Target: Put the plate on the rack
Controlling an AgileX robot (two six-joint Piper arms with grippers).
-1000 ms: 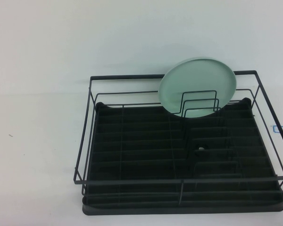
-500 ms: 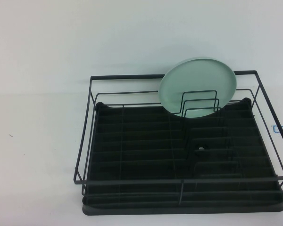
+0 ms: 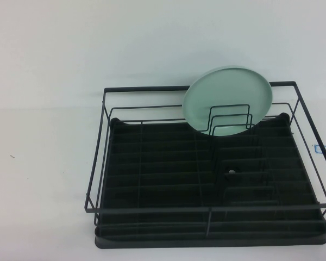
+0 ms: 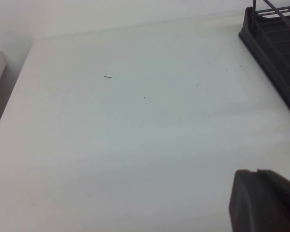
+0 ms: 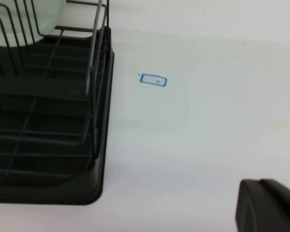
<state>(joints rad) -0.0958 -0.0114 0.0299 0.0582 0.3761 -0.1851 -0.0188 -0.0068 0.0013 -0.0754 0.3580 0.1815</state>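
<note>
The pale mint-green plate (image 3: 228, 106) stands on edge in the back right part of the black wire rack (image 3: 152, 163), behind upright wire dividers and leaning towards the rear rail. No gripper shows in the high view. In the left wrist view my left gripper (image 4: 257, 170) is shut and empty over bare table, with a rack corner (image 4: 275, 43) beyond it. In the right wrist view my right gripper (image 5: 259, 181) is shut and empty over the table beside the rack (image 5: 48, 121); an edge of the plate (image 5: 50, 17) shows there.
A small blue rectangle mark (image 3: 323, 149) lies on the white table right of the rack, also in the right wrist view (image 5: 153, 79). A small pale object (image 3: 231, 172) sits on the rack's ribbed base. White table surrounds the rack.
</note>
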